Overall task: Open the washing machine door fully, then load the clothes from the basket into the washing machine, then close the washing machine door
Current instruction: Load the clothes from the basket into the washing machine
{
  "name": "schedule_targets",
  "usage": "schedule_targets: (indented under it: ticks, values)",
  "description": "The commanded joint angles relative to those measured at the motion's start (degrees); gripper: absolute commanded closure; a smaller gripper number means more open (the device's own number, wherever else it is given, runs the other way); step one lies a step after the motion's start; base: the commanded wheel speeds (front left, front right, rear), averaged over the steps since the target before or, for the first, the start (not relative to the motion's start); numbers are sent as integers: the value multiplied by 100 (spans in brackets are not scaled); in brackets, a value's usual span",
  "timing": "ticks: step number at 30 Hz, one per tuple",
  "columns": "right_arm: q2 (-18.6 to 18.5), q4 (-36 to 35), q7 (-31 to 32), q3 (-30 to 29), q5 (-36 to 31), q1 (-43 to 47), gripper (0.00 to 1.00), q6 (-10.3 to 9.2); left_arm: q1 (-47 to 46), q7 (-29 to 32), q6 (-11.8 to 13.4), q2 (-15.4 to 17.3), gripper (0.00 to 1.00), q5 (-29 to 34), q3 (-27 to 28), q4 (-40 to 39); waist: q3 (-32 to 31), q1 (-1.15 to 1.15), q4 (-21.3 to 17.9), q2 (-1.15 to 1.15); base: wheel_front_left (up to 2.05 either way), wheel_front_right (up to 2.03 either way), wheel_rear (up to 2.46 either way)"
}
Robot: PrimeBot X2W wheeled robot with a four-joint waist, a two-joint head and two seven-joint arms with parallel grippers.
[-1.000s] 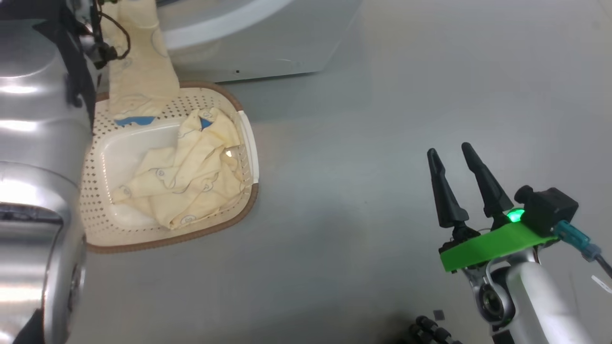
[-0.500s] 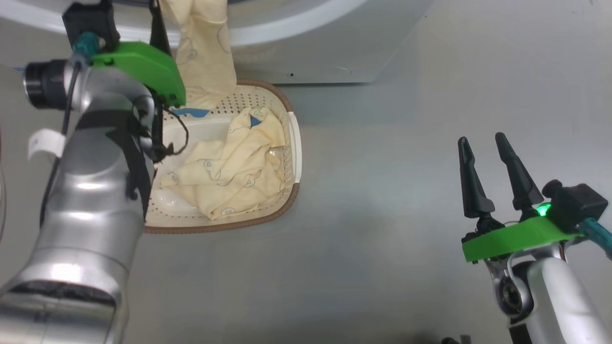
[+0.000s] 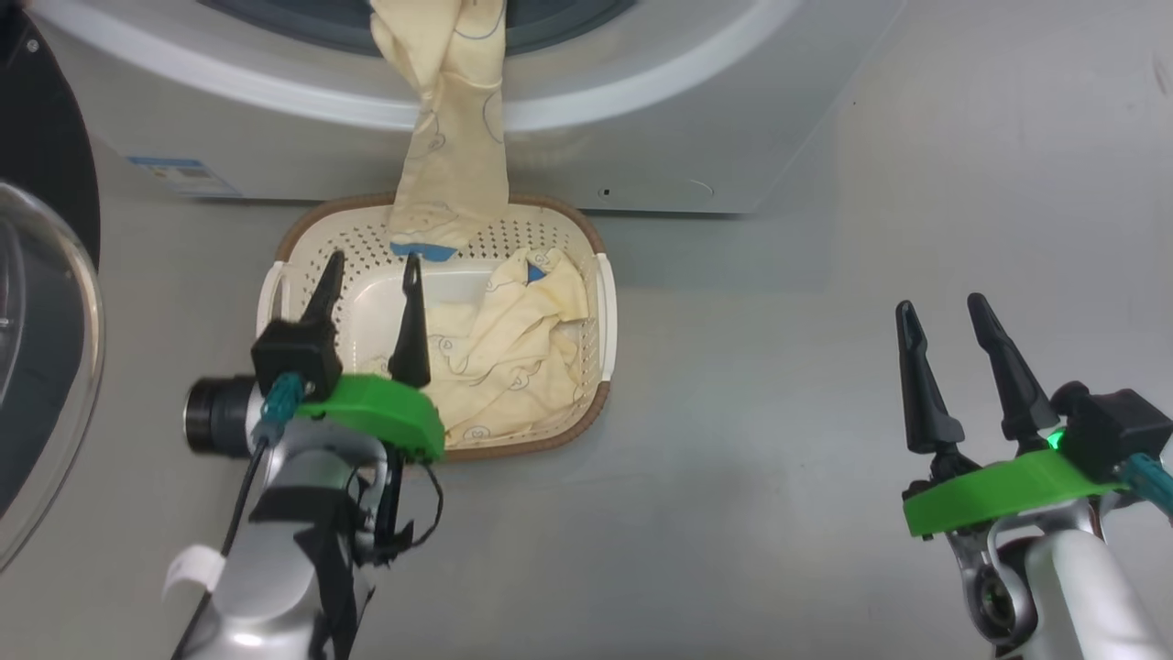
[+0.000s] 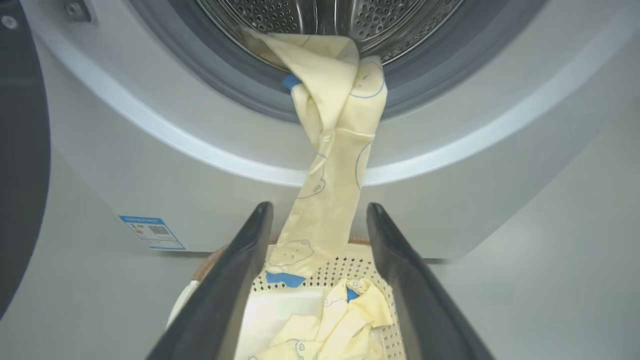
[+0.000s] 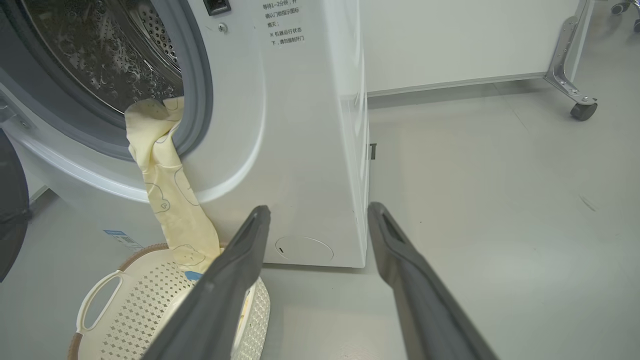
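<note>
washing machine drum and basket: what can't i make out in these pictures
- Drum interior: cut by the left wrist view's top edge; how much hanging garment lies inside is unclear.
- Basket floor: head view, partly covered by clothes and the left gripper.
- Sticker print: left wrist view, too small.
- Door: head view, cut by the left edge.

— Anything here you can read?
— Small Chinese print (image 5: 283, 22) on the washing machine (image 5: 300, 150) front, "1~2" in its top line. The blue sticker (image 4: 152, 232) low down carries a QR code, its wording too small.
</note>
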Motion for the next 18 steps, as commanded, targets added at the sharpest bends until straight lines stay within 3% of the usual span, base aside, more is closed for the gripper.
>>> schedule_targets:
  ticks: [1, 6, 18]
  values:
    - [-101, -194, -55, 96, -58, 97, 0, -16, 200, -38, 72, 187, 0, -17, 231, -272, -58, 0, 31, 0, 0, 0, 0]
    - [-147, -211, -55, 62, -70, 179, 0, -16, 1044, -39, 105, 262, 0, 14, 389, -832, -179, 0, 43, 0, 0, 0, 0]
    - [-143, -273, -55, 25, -102, 345, 0, -16, 2405, -39, -119, 255, 0, 112, 806, -1693, -362, 0, -56, 0, 0, 0, 0]
